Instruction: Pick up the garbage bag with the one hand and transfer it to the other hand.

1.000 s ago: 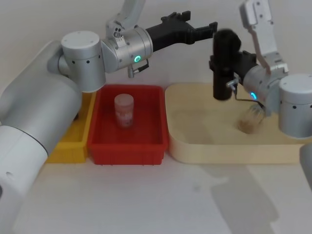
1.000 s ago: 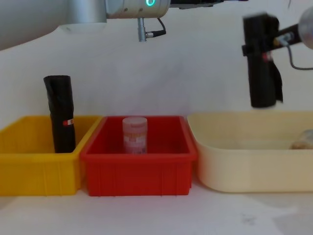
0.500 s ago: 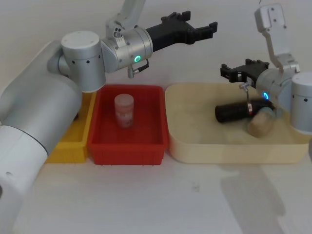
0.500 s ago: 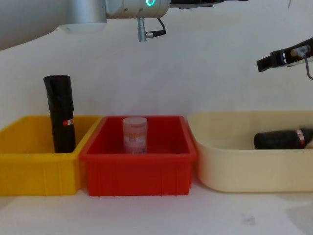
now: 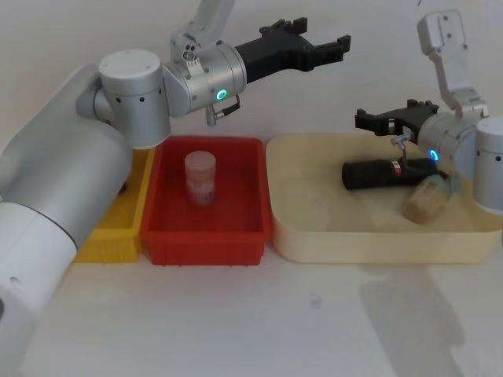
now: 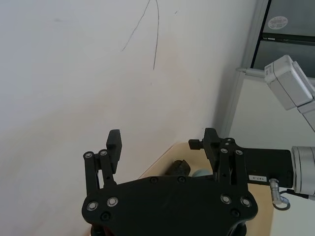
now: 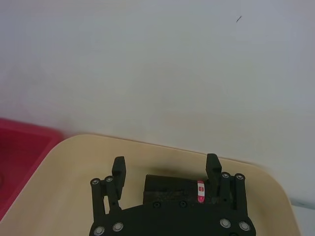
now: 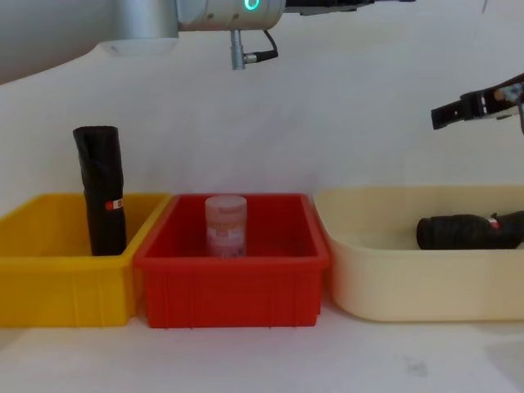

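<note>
Take the cream tray (image 5: pixel 314 236) as your landmark. Your garbage bag (image 5: pixel 387 173), a black roll with a small red-and-white label, lies on its side on the tray floor toward the far wall, touching a tan cylinder (image 5: pixel 425 203) that lies at its right end. The right gripper (image 5: pixel 397 118) hovers just above the bag, fingers spread and holding nothing; in the right wrist view the roll (image 7: pixel 177 189) sits between and beyond the 2 fingertips, apart from them. The left gripper (image 5: pixel 310 43) hangs high, up and a little right of the tray's far-left corner, also spread wide and empty. You have bare tray floor across the left and near parts. Left of the tray, touching it, stands the red bin (image 5: pixel 206 236) with a pink-lidded jar (image 5: pixel 200 178) upright in it. Beyond that, the yellow bin (image 8: pixel 49 270) holds a 2nd black roll (image 8: pixel 101 189) standing upright.
</note>
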Robot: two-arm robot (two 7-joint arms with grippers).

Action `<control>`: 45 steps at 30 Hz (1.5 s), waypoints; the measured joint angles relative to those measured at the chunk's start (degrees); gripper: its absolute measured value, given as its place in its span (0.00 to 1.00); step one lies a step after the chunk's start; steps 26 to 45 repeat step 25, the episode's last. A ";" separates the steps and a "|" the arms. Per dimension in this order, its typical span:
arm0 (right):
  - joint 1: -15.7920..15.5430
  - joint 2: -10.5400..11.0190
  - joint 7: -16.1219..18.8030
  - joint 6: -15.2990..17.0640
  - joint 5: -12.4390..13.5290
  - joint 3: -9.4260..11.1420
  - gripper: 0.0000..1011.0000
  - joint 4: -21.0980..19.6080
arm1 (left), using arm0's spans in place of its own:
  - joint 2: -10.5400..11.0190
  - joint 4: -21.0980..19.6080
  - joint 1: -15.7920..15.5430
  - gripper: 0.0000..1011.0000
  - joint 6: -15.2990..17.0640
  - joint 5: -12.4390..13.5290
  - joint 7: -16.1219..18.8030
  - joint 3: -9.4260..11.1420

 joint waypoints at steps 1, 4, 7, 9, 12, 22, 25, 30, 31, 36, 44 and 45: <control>0.01 0.00 0.01 0.02 0.01 0.02 0.99 0.05 | 0.00 0.00 0.00 0.99 0.00 0.00 0.00 0.00; 0.10 0.02 0.07 0.10 0.06 0.09 0.99 0.21 | 0.00 0.00 0.00 0.99 0.00 0.00 0.00 0.00; 0.17 0.03 0.11 0.14 0.09 0.18 0.99 0.33 | 0.00 0.00 0.00 0.99 0.00 0.00 0.00 0.00; 0.20 0.05 0.13 0.17 0.11 0.22 0.99 0.41 | 0.00 0.00 0.00 0.99 0.00 0.00 0.00 0.00; 0.21 0.06 0.15 0.20 0.12 0.25 0.99 0.45 | 0.00 0.00 0.00 0.99 0.00 0.00 0.00 0.00; 0.28 0.08 0.20 0.30 0.18 0.33 0.99 0.66 | 0.00 0.00 0.00 0.99 0.00 0.00 0.00 0.00; 0.29 0.08 0.22 0.31 0.19 0.35 0.99 0.68 | 0.00 0.00 0.00 0.99 0.00 0.00 0.00 0.00; 0.29 0.08 0.22 0.31 0.19 0.35 0.99 0.68 | 0.00 0.00 0.00 0.99 0.00 0.00 0.00 0.00; 0.29 0.08 0.22 0.31 0.19 0.35 0.99 0.68 | 0.00 0.00 0.00 0.99 0.00 0.00 0.00 0.00; 0.29 0.08 0.22 0.31 0.19 0.35 0.99 0.68 | 0.00 0.00 0.00 0.99 0.00 0.00 0.00 0.00; 0.29 0.08 0.22 0.31 0.19 0.35 0.99 0.68 | 0.00 0.00 0.00 0.99 0.00 0.00 0.00 0.00; 0.29 0.08 0.22 0.31 0.19 0.35 0.99 0.68 | 0.00 0.00 0.00 0.99 0.00 0.00 0.00 0.00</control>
